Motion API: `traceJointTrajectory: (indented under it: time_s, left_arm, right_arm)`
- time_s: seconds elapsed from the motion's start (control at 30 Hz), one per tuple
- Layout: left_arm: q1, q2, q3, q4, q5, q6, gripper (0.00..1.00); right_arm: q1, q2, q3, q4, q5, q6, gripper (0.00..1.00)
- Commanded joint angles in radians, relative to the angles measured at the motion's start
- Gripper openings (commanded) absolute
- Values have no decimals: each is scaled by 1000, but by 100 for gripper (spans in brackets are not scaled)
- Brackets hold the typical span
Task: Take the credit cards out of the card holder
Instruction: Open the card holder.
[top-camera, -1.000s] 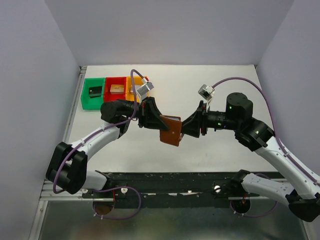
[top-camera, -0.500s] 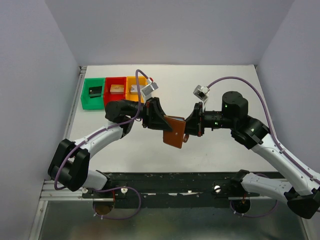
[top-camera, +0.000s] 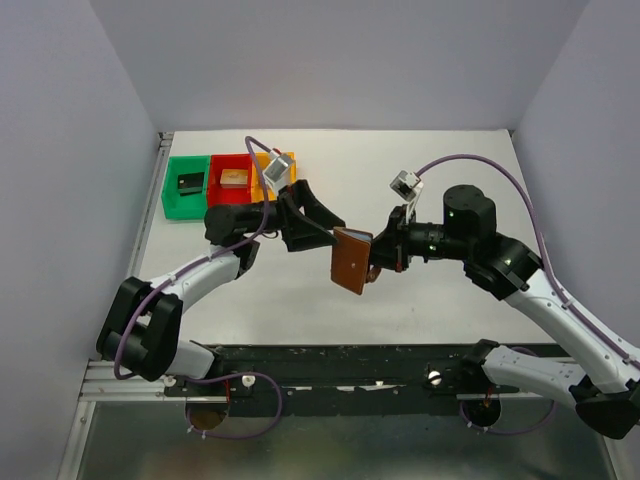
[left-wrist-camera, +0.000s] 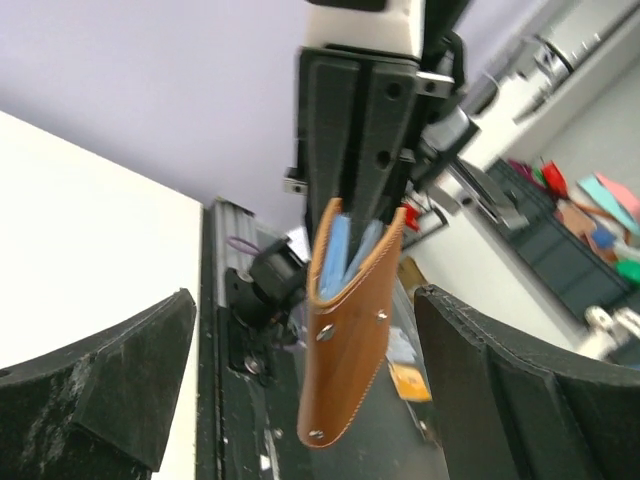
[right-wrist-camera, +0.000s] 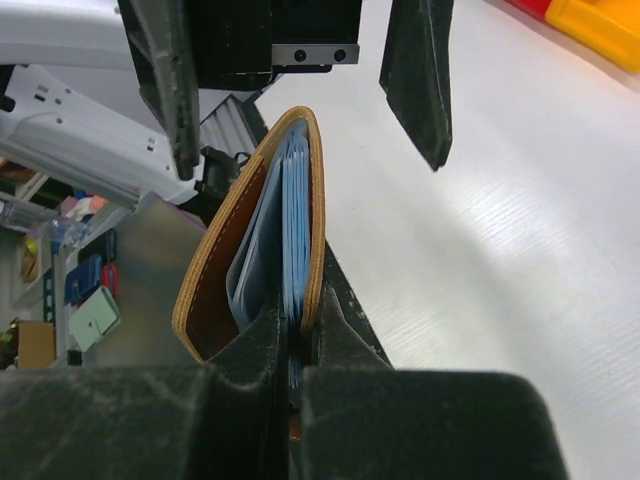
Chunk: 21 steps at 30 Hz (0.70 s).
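The card holder (top-camera: 351, 260), a brown leather wallet with pale blue-grey lining, hangs in the air above the middle of the table. My right gripper (top-camera: 379, 255) is shut on one of its leather flaps, seen pinched between the pads in the right wrist view (right-wrist-camera: 297, 322). The card holder (right-wrist-camera: 212, 275) gapes slightly there and only blue-grey layers show inside; the credit cards are hidden. My left gripper (top-camera: 326, 226) stands wide open just left of the holder without touching it. In the left wrist view the card holder (left-wrist-camera: 350, 335) hangs between the spread fingers (left-wrist-camera: 120, 370).
Green (top-camera: 172, 196), red (top-camera: 216, 164) and orange (top-camera: 262, 165) bins stand in a row at the back left; a small dark item lies in the green one and a tan one in the red. The left arm covers part of the orange bin.
My left gripper has opened, let go of the card holder and moved a little toward the back of the table. The right gripper has shut on the holder and now holds it alone.
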<state>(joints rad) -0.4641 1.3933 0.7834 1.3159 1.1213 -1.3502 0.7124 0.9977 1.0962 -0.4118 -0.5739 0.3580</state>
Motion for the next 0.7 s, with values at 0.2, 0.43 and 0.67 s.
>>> traceJointTrajectory:
  time_s: [0.2, 0.43, 0.67]
  left_arm:
    - [27, -259, -6, -911, -530, 687, 99]
    - [2, -338, 33, -1219, -871, 712, 99]
    - [-10, -333, -142, -878, -802, 513, 99]
  right_arm:
    - [2, -5, 111, -240, 475, -42, 0]
    - [2, 68, 145, -347, 793, -80, 0]
    - [4, 153, 137, -381, 885, -93, 0]
